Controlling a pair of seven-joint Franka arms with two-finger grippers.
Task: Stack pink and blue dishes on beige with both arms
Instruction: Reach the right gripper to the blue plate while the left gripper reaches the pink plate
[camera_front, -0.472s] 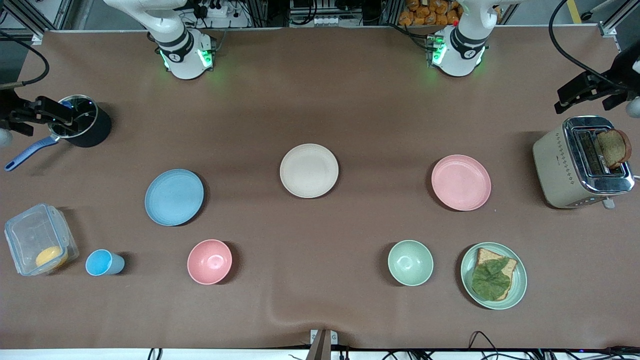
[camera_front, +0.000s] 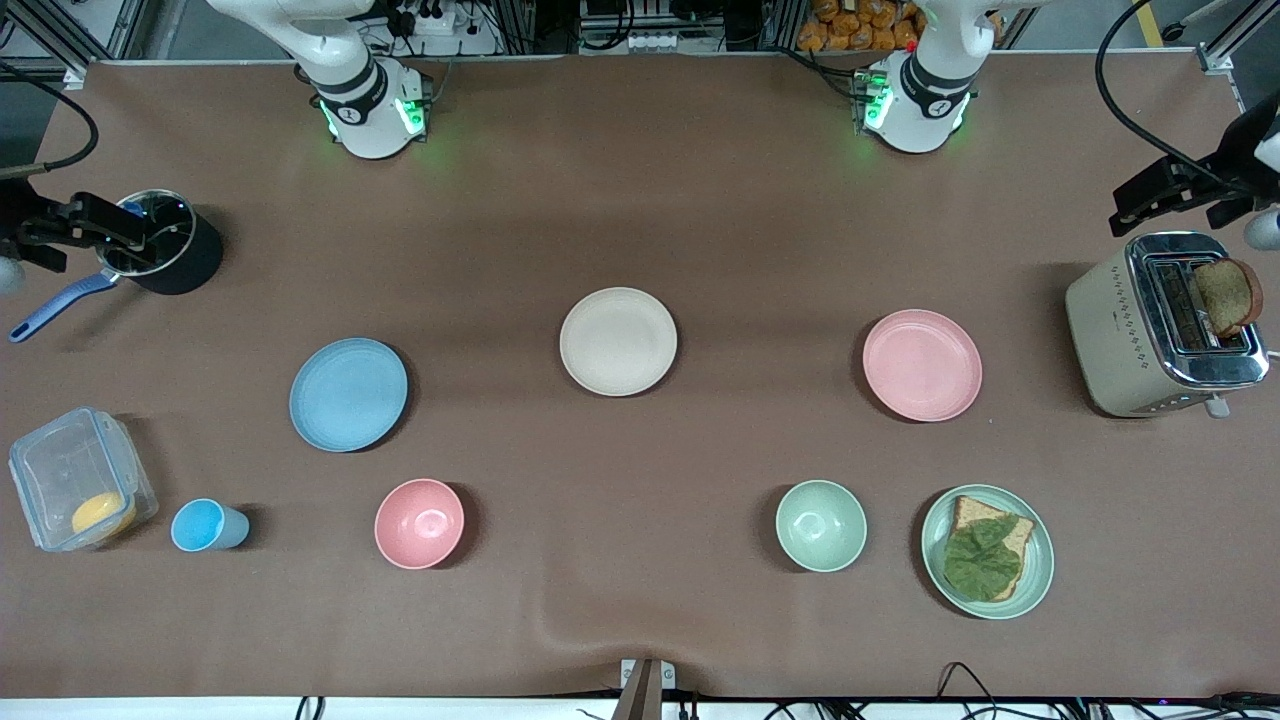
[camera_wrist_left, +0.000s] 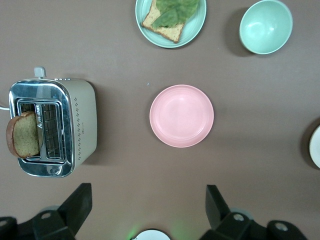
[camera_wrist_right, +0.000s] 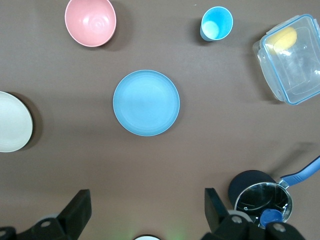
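The beige plate lies bare at the table's middle. The light blue plate lies toward the right arm's end and shows whole in the right wrist view as blue plate. The pink plate lies toward the left arm's end, also whole in the left wrist view as pink plate. My left gripper hangs high over the table by the toaster, open. My right gripper hangs high over the pot, open. Neither holds anything.
A toaster with a bread slice stands at the left arm's end. Nearer the front camera are a green plate with bread, a green bowl, a pink bowl, a blue cup and a clear box. A black pot stands under the right gripper.
My left gripper has shifted slightly toward the front camera. The plates and the right gripper have not moved.
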